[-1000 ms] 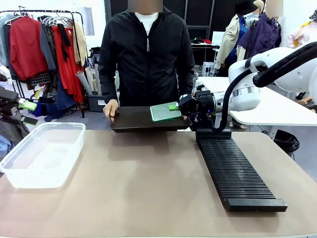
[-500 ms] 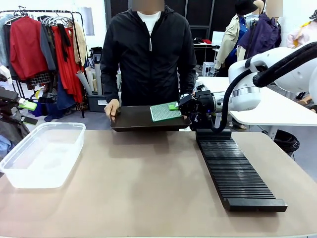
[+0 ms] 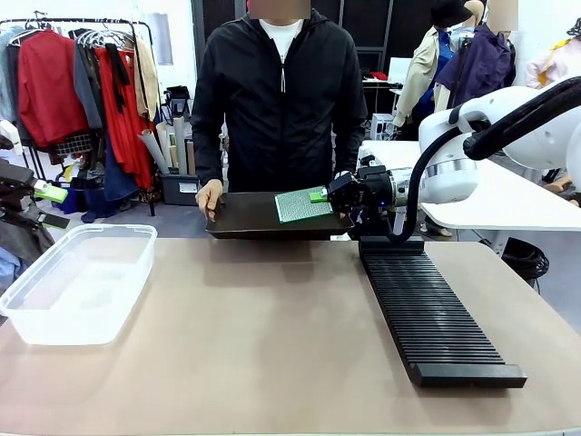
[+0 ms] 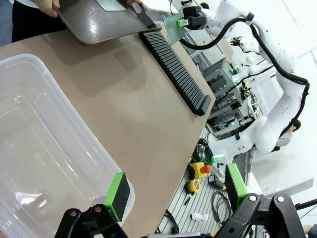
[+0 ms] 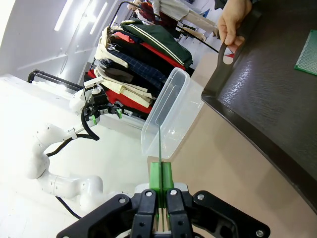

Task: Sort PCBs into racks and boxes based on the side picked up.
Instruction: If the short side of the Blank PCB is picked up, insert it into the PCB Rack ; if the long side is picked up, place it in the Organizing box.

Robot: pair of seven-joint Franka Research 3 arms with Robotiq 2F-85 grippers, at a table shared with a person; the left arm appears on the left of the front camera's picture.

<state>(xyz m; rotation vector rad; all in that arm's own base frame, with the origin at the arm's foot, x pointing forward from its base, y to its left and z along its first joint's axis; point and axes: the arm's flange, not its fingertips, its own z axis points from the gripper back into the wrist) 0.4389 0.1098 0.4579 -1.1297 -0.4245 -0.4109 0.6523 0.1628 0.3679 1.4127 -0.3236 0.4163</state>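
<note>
At the desk's (image 3: 272, 363) left stands the clear tub (image 3: 134, 286), holding nothing, with the left arm's jaws spread wide and empty over its near corner. At the far side a person's hand (image 3: 208, 197) holds a dark tray (image 3: 245, 216) with one PCB (image 5: 308, 52) lying flat on it. In front of the tray's right part, the right arm's jaws are closed on a second PCB (image 4: 174, 29), pinched by one edge between the green pads (image 5: 155, 174) just off the far end of the black rack (image 3: 427, 313). The board looks thin, light and stiff, with smooth faces that could slip. An edge grip on the bare margin seems best, with the board kept square for the narrow slots.
</note>
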